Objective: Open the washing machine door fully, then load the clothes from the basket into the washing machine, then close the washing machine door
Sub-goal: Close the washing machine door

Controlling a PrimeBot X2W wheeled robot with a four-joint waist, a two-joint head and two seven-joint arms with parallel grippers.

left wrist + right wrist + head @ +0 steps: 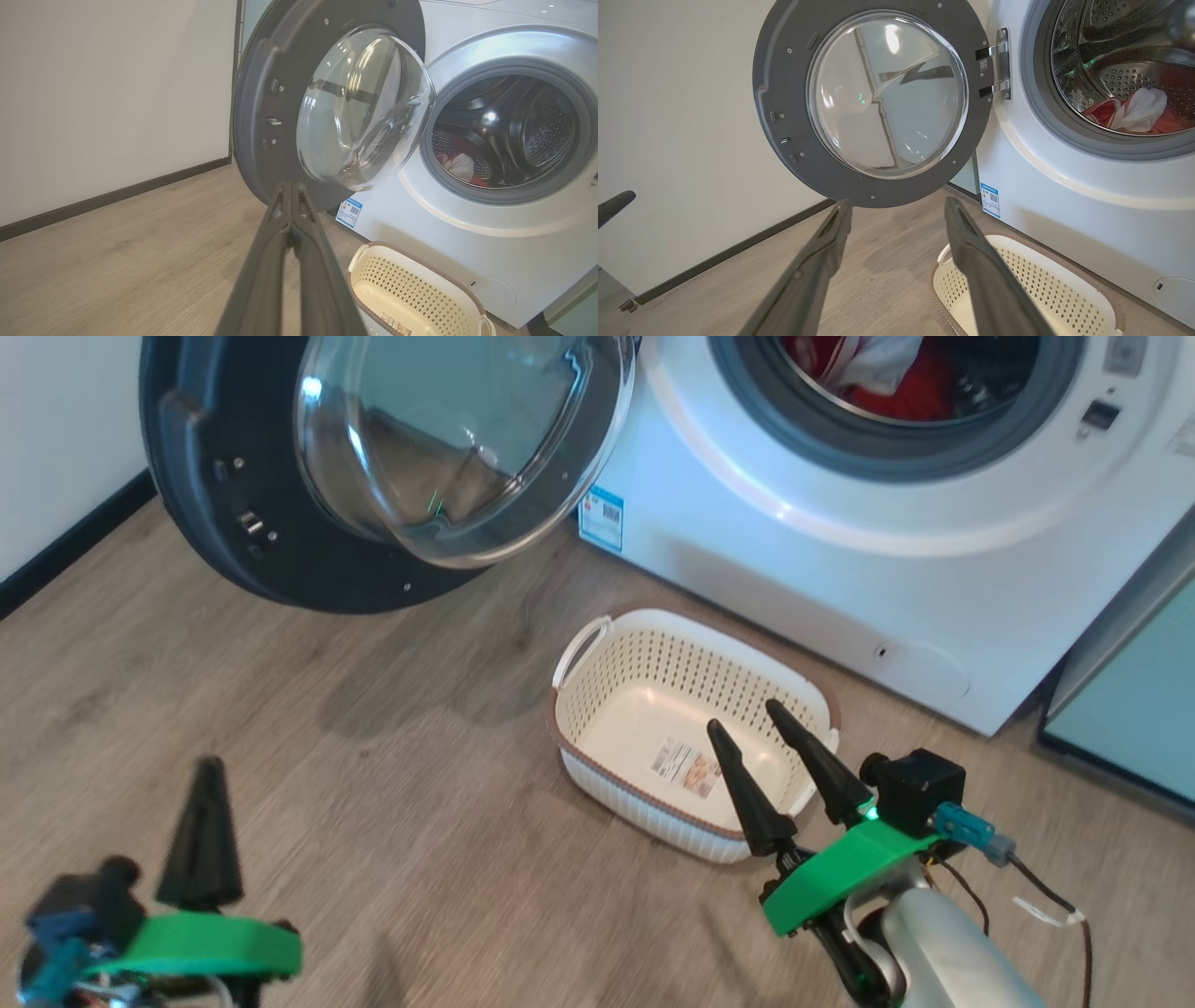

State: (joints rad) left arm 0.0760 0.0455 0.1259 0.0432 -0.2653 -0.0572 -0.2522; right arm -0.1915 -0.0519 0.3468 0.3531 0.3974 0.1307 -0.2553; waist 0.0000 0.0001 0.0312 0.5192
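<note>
The washing machine (794,560) stands at the top right with its door (233,523) swung wide open to the left. Red and white clothes (868,373) lie inside the steel drum (1120,70), also seen as clothes (1134,112) in the right wrist view. The white basket (597,709) sits on the floor before the machine, with just a paper label on its bottom. My left gripper (205,775) is shut with nothing held, low at the left, well short of the door (280,93). My right gripper (744,712) is open over the basket's near rim, holding nothing.
Wooden floor (373,784) spreads left of the basket. A white wall with a dark skirting (75,537) runs along the left. A pale teal cabinet (1139,709) stands right of the machine. A blue sticker (602,518) marks the machine's lower left corner.
</note>
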